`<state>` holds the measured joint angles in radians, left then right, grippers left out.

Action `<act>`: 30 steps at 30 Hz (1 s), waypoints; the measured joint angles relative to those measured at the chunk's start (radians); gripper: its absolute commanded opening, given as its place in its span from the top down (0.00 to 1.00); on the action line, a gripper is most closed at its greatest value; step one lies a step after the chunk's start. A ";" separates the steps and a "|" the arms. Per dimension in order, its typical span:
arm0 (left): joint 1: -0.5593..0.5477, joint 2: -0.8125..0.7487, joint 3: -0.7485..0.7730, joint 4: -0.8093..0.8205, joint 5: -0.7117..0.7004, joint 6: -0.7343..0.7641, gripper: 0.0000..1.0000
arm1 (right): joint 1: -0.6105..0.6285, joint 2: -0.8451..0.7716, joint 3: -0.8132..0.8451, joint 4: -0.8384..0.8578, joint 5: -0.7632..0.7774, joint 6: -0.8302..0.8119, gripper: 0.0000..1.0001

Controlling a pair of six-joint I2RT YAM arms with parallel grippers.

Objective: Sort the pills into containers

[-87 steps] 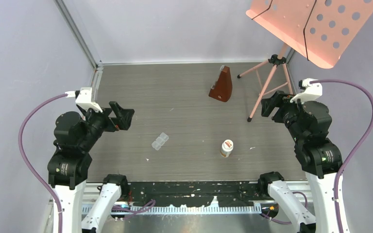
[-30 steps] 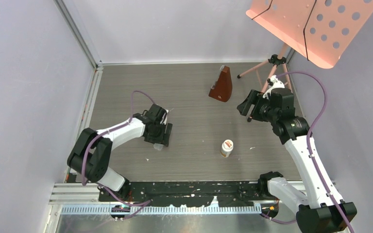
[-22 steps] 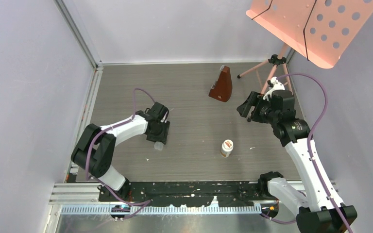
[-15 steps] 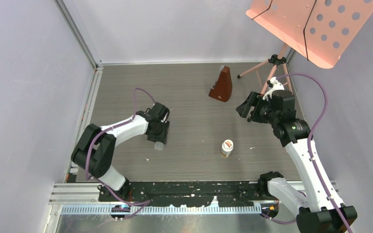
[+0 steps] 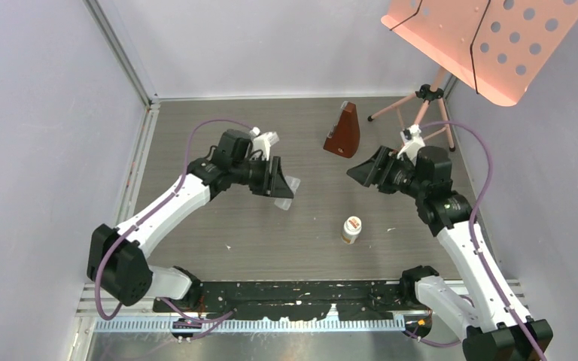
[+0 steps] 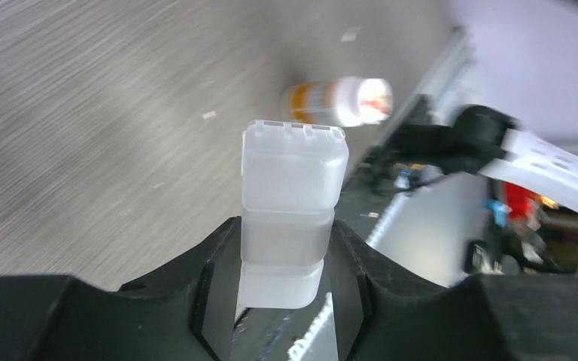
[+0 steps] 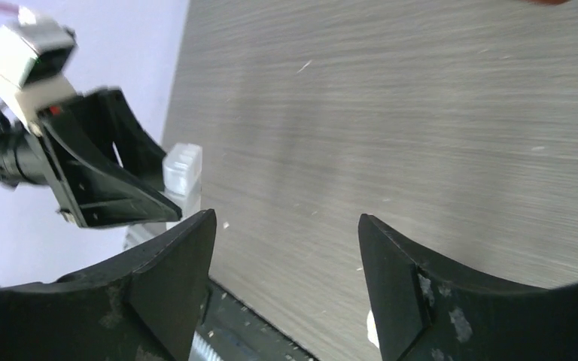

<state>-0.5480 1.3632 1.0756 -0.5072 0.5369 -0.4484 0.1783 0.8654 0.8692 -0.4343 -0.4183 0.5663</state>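
From the top camera, the left gripper is reached out over the middle of the grey table and is clamped on the clear strip container. One end of the container sticks out past the fingertips, toward the right side of the table. The right gripper hangs near the back right part of the table and points toward the left one, a little apart from it. A white pill bottle with an orange label stands upright nearer the front, between the two grippers. A brown metronome stands near the back edge, and the pink music stand rises in the back right corner.

In the left wrist camera, the two black fingers press the sides of the clear strip container. They hold its two lower sections, and the third section stands free beyond the tips. Its lids look closed. The plastic is cloudy, so I cannot tell what is inside. Behind it, blurred, is the pill bottle.

In the right wrist camera, the right gripper has its jaws wide apart, with only bare table between them. At the left is the left gripper, and the container shows beside its fingers.
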 measured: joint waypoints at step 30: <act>-0.002 0.077 -0.133 1.393 0.477 -1.009 1.00 | 0.442 -0.092 -0.150 0.570 0.099 0.227 0.09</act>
<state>-0.5503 1.4403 0.9428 0.8860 1.0138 -1.4570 0.6201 0.7731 0.7189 0.1360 -0.3191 0.7933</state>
